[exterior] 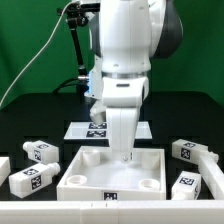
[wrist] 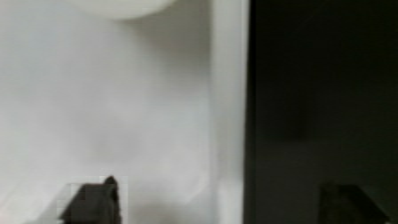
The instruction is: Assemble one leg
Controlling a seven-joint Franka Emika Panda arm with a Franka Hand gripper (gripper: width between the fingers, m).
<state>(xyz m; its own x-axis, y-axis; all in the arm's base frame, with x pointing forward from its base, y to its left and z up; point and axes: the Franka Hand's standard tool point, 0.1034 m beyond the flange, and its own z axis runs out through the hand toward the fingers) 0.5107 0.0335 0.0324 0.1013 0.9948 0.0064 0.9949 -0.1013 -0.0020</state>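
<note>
The jaws stand open. In the wrist view their two dark fingertips [wrist: 93, 205] sit wide apart with nothing clamped between them, one over white plastic and the other over the black worktop [wrist: 329, 100]. A bright, straight edge of the tray [wrist: 228, 120] runs between them.

In the exterior view the white arm [exterior: 125, 50] reaches straight down. The jaws hang low at the far wall of the square tray [exterior: 80, 180], which lies flat in the middle of the worktop.

One leg [exterior: 40, 150] lies to the exterior view's left of the tray, and a second leg [exterior: 30, 180] lies beside it, nearer the camera. On the exterior view's right, a third leg [exterior: 185, 150] and a fourth leg [exterior: 187, 185] lie close to the tray's side. All four lie loose on the worktop, apart from the jaws.

The marker board [exterior: 80, 128] lies flat behind the tray, partly hidden by the arm.
</note>
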